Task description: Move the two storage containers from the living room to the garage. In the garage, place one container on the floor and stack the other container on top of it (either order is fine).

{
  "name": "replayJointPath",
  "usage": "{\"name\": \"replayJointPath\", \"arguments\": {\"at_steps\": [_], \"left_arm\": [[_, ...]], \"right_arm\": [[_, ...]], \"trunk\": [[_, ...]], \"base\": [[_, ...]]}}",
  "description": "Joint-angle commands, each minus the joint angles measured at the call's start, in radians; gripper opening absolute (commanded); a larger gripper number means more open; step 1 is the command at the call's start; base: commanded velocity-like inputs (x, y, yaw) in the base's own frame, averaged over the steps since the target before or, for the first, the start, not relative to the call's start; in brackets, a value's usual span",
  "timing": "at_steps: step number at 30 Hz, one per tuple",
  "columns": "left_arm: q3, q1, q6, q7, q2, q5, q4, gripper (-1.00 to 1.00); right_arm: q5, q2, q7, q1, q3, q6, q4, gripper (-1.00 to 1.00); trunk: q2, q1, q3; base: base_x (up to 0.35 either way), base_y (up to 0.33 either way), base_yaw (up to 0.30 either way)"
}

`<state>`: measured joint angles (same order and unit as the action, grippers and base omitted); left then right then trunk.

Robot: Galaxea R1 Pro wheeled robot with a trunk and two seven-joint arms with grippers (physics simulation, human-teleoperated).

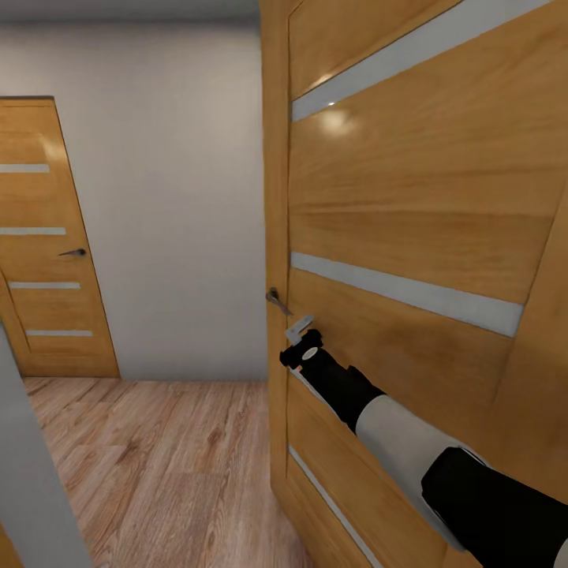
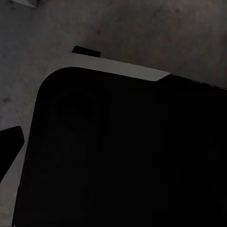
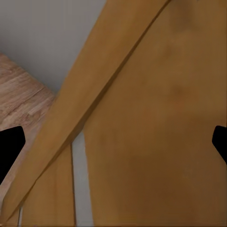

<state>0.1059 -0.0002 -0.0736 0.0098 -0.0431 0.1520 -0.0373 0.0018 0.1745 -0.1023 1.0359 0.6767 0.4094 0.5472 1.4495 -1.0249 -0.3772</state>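
Wooden doors (image 1: 410,237): two; one hand (image 1: 300,331).

Honey-orange wooden door (image 1: 418,205) with pale grey stripes, a second like door (image 1: 47,237), off-white wall (image 1: 173,197), light plank floor (image 1: 158,465), black-and-white arm (image 1: 410,442).

From the head view I lose the near door (image 1: 426,237) at the top, right and bottom edges, so I can't see its full width. My right gripper (image 1: 300,327) sits just beside the door handle (image 1: 278,300), too small for me to tell how its jaws stand. The far door (image 1: 47,260) is cut at the left edge. In the left wrist view, a dark body (image 2: 123,156) hides most of the grey floor (image 2: 142,28).
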Motion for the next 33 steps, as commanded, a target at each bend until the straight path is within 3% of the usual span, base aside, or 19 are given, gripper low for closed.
{"name": "replayJointPath", "arguments": {"at_steps": [1,11,16,33], "left_arm": [[0.008,0.000,-0.002,0.001,-0.001,0.001,-0.001,1.00],[0.008,0.000,-0.002,0.001,0.000,0.002,-0.001,1.00],[0.008,0.000,-0.002,0.001,0.000,0.002,-0.001,1.00],[0.008,0.000,-0.002,0.001,-0.001,0.002,-0.001,1.00]], "right_arm": [[0.007,0.000,-0.008,0.001,0.002,0.004,-0.016,1.00],[0.015,0.000,-0.041,0.001,0.002,0.003,-0.043,1.00],[0.014,0.000,-0.100,0.001,0.003,0.007,-0.044,1.00],[0.011,0.000,-0.112,0.001,0.001,0.005,-0.044,1.00]], "trunk": [[0.000,0.000,-0.001],[0.000,0.000,-0.001],[0.000,0.000,-0.001],[0.000,0.000,-0.001]], "base": [[0.006,0.000,0.000],[0.032,0.000,0.000],[0.263,0.000,0.000],[0.252,0.000,0.000]]}}
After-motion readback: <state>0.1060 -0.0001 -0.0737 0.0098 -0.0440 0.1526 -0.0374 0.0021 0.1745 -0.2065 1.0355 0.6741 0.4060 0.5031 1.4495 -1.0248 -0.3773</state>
